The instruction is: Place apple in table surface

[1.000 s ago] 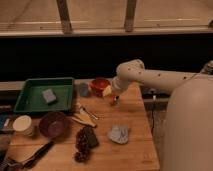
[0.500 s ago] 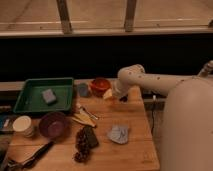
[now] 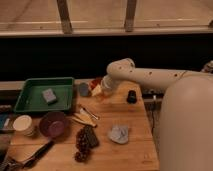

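Item: tool [image 3: 101, 91], at the end of the white arm [image 3: 150, 76], centre of the frame, over bare wood in front of the orange-red bowl [image 3: 95, 83] at the back of the bench [image 3: 135, 130]. Jaws closed; a small yellowish-orange shape at the tip is the tool's own fingers, and whether the apple is truly held cannot be told.

Nearby: grey-blue disc [image 3: 83, 89] just left of the bowl; green tray [image 3: 35, 95] with a grey block, upper left; purple bowl [image 3: 53, 123] and pale cup [image 3: 23, 125], lower left; grape cluster [image 3: 81, 145] and crumpled cloth [image 3: 119, 133], lower centre; small dark object [image 3: 131, 96] right of the tool.

Risks (judged): releasing here drops the fruit onto bare wood, not back into the bowl. A round fruit set down may roll toward the bench edge or into clutter. A sideways sweep could knock the bowl.
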Robot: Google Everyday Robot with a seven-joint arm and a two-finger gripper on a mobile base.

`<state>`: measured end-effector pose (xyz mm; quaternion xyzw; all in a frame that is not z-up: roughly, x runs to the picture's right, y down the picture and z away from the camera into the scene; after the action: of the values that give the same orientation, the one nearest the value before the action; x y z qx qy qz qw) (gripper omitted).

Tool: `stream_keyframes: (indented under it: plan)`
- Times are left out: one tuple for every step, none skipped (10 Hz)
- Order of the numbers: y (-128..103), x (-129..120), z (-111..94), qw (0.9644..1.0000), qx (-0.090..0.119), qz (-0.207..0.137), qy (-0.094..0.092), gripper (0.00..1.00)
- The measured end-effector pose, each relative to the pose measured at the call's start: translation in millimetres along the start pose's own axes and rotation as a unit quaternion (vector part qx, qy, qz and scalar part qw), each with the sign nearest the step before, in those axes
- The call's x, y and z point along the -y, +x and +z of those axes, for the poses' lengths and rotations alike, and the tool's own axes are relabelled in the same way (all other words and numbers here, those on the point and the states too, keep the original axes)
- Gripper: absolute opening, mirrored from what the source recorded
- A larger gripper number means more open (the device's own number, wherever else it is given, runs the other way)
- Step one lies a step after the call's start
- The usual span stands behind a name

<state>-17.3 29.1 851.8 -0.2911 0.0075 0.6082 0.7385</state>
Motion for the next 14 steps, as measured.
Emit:
stream_keyframes:
  plan:
    - [2, 5, 10, 1.0000, -0.007, 0.001, -0.005, 0.00]
    - [4, 7, 19, 0.9999, -0.012, 0.004, -0.009, 0.00]
    - [8, 8, 32, 0.9996, -0.022, 0.009, -0.015, 0.02]
    - [11, 8, 43, 0.9992, -0.031, 0.013, -0.021, 0.07]
    - [17, 10, 52, 0.9986, -0.041, 0.021, -0.026, 0.19]
    - [21, 12, 55, 0.9980, -0.049, 0.027, -0.028, 0.30]
    - [25, 12, 58, 0.9974, -0.057, 0.032, -0.031, 0.41]
    - [26, 12, 59, 0.9971, -0.060, 0.034, -0.032, 0.50]
    - [28, 10, 61, 0.9967, -0.064, 0.035, -0.034, 0.60]
    - [30, 9, 62, 0.9964, -0.069, 0.036, -0.036, 0.70]
    - [31, 8, 63, 0.9960, -0.073, 0.036, -0.037, 0.78]
    - [32, 7, 64, 0.9958, -0.075, 0.036, -0.038, 0.80]
    - [32, 6, 64, 0.9958, -0.076, 0.035, -0.039, 0.80]
    - [31, 5, 64, 0.9957, -0.076, 0.033, -0.041, 0.80]
